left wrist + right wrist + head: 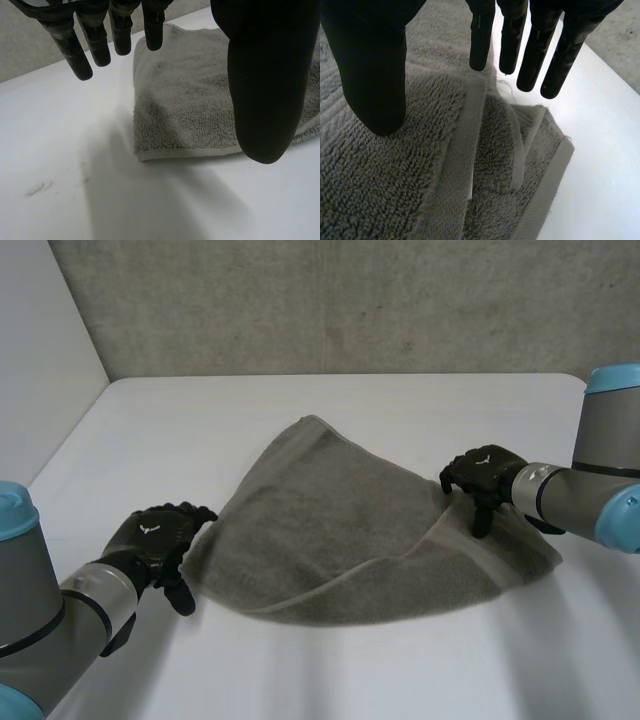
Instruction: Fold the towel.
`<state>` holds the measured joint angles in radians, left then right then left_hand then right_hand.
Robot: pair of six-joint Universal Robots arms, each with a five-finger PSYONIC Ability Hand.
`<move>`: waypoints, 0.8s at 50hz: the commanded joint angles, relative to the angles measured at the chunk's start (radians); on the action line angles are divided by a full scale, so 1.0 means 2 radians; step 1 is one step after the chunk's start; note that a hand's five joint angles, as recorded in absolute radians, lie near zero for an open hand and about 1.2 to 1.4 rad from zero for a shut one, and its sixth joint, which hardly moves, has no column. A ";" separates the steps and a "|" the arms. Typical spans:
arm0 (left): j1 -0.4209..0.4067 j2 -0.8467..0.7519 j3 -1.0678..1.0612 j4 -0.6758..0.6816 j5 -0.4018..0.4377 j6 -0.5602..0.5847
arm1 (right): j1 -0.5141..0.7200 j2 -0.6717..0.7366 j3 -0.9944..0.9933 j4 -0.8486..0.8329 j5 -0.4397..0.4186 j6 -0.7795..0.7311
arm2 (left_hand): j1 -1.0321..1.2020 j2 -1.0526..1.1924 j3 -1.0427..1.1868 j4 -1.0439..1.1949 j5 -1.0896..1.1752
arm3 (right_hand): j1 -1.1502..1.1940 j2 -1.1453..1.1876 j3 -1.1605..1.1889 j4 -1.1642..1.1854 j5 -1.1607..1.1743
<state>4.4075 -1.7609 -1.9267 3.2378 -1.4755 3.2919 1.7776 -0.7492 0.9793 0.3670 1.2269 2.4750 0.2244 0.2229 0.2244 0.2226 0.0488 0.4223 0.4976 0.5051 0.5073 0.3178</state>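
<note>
A grey towel (340, 530) lies on the white table (350, 670) in a loose, uneven fold, roughly triangular, with its top layer's hem curving across the near side. My left hand (160, 538) is beside the towel's left corner, open. In the left wrist view its fingers (80, 55) hang straight over bare table and its thumb (260, 75) over the towel (190, 100), holding nothing. My right hand (483, 472) is over the towel's right end, open. In the right wrist view its fingers (525, 50) are straight above the stacked hems of the towel (395, 175), apart from the cloth.
A grey concrete wall (350, 300) runs behind the table's far edge. A pale panel (40, 370) borders the table's left side. Bare table surrounds the towel in front and behind.
</note>
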 commanded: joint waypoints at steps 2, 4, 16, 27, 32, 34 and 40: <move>0.000 0.000 -0.002 -0.001 0.000 0.000 | 0.001 0.022 -0.017 0.003 0.003 -0.008 | 0.009 0.010 0.009 0.010 0.010 | 0.169 0.131 0.128 0.126 0.134; 0.001 0.000 -0.003 -0.001 0.001 0.000 | 0.001 0.022 -0.016 0.004 0.003 -0.008 | 0.009 0.010 0.009 0.010 0.010 | 0.222 0.184 0.180 0.179 0.187; 0.000 0.000 -0.004 -0.001 0.000 0.000 | 0.015 -0.011 -0.013 0.006 0.004 -0.005 | 0.009 0.010 0.009 0.010 0.010 | 0.487 0.449 0.446 0.444 0.452; 0.000 0.000 -0.004 -0.001 0.000 0.000 | 0.015 -0.095 0.032 0.002 -0.004 0.000 | 0.008 0.009 0.008 0.009 0.008 | 0.487 0.449 0.446 0.444 0.452; 0.000 0.000 -0.004 -0.001 0.000 0.000 | 0.015 -0.092 0.053 0.002 -0.001 -0.003 | 0.008 0.009 0.008 0.009 0.008 | 0.225 0.187 0.183 0.182 0.190; 0.000 0.000 -0.004 -0.001 0.000 0.000 | 0.015 -0.089 0.060 0.002 0.000 -0.005 | 0.008 0.009 0.008 0.009 0.008 | 0.235 0.197 0.194 0.192 0.200; -0.001 0.000 -0.004 -0.001 0.000 0.000 | 0.015 -0.072 0.071 0.001 -0.001 -0.005 | 0.008 0.009 0.008 0.009 0.008 | 0.244 0.206 0.202 0.201 0.209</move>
<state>4.4064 -1.7610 -1.9350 3.2367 -1.4757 3.2919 1.8087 -0.9227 1.1024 0.3709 1.2249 2.4667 0.2244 0.2192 0.2208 0.2200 0.0466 0.7043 0.8029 0.8015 0.8017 0.6437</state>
